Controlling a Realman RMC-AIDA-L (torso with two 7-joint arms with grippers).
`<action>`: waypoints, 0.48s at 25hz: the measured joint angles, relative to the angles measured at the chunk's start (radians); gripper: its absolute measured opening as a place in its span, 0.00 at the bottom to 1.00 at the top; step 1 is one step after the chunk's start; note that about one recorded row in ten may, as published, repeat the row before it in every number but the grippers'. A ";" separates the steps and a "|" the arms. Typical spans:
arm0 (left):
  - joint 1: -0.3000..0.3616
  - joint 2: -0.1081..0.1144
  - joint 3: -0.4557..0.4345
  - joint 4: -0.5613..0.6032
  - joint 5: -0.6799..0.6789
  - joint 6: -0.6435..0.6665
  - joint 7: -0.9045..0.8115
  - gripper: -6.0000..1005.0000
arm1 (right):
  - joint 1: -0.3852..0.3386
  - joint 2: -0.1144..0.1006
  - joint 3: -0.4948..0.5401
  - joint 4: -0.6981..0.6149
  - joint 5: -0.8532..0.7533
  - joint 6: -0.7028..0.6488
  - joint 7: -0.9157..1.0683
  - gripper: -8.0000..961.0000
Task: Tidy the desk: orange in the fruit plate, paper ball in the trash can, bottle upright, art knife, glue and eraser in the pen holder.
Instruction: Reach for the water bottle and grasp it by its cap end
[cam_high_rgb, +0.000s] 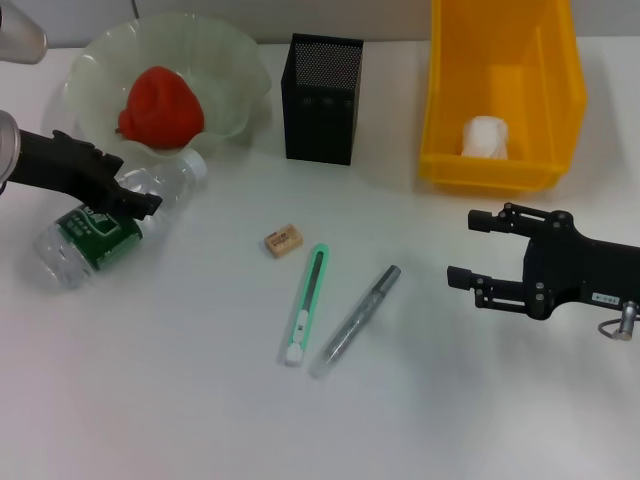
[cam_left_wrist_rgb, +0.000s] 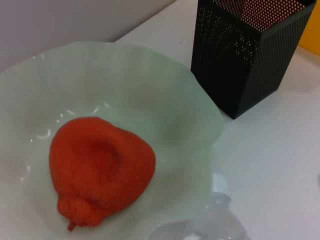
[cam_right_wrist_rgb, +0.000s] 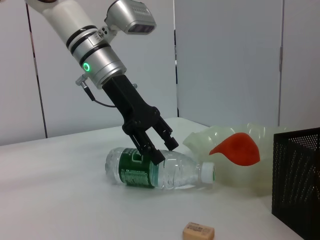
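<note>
The bottle (cam_high_rgb: 100, 235) (cam_right_wrist_rgb: 150, 172) lies on its side at the left, its white cap toward the fruit plate (cam_high_rgb: 235, 70). My left gripper (cam_high_rgb: 140, 200) (cam_right_wrist_rgb: 165, 150) is down over the bottle's middle, its fingers apart and one fingertip against the clear plastic. The orange (cam_high_rgb: 160, 108) (cam_left_wrist_rgb: 100, 170) rests inside the plate. A paper ball (cam_high_rgb: 487, 137) lies in the yellow trash can (cam_high_rgb: 500, 170). The eraser (cam_high_rgb: 283, 241), art knife (cam_high_rgb: 306, 303) and glue (cam_high_rgb: 355, 320) lie mid-table in front of the pen holder (cam_high_rgb: 322, 100). At the right my right gripper (cam_high_rgb: 462, 248) hovers open and holds nothing.
The pen holder stands between the plate and the trash can at the back. The plate's wavy rim (cam_left_wrist_rgb: 200, 100) nearly touches the bottle's neck (cam_left_wrist_rgb: 215, 220). A wall runs behind the table.
</note>
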 joint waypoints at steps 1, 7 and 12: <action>-0.001 0.000 0.000 0.000 -0.002 0.001 0.000 0.79 | 0.000 0.000 0.000 0.000 0.000 0.000 0.000 0.78; -0.009 -0.003 0.004 0.000 -0.043 0.033 0.010 0.79 | 0.001 0.000 0.000 0.000 0.001 0.001 0.000 0.78; -0.010 -0.003 0.015 -0.001 -0.048 0.024 0.012 0.79 | 0.001 0.000 0.000 0.000 0.001 0.001 0.000 0.78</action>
